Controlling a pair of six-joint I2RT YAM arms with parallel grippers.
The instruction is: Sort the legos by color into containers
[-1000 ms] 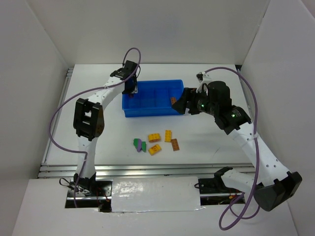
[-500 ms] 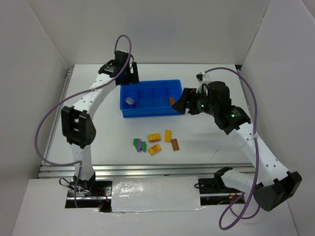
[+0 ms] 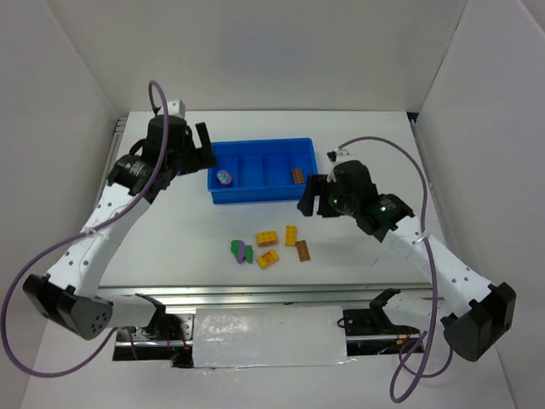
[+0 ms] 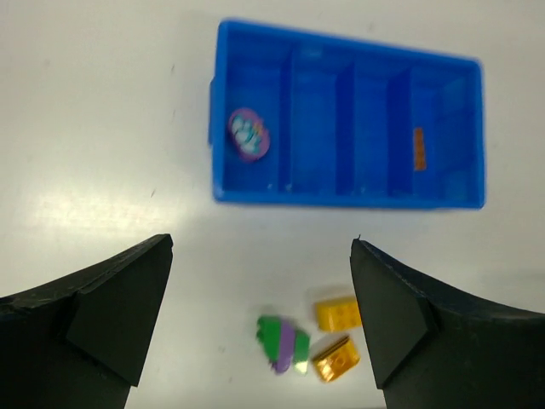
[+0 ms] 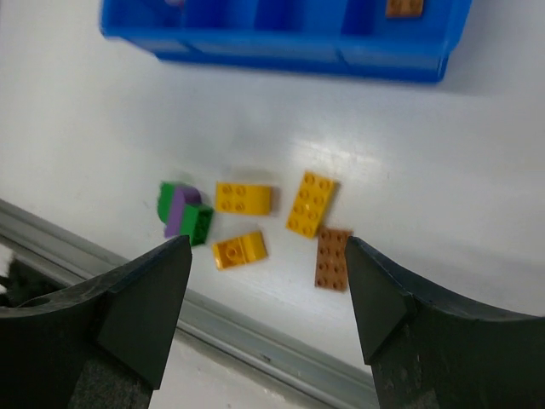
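The loose legos lay on the counter (image 3: pixel 196 239): three yellow bricks (image 3: pixel 266 238), a loose brown brick (image 3: pixel 302 250) at their 4 o'clock, and a green-and-purple clump (image 3: pixel 242 250) at their 9 o'clock. The blue tray (image 3: pixel 255 194) sat at their 12 o'clock, with a purple piece (image 3: pixel 224 177) in its leftmost compartment and a second brown brick (image 3: pixel 298 175) in its rightmost. The left tool (image 3: pixel 203 152) hung at the tray's 9 o'clock, fingers wide apart and empty. The right tool (image 3: pixel 311 196) hovered at the tray's 4 o'clock, fingers apart, holding nothing.
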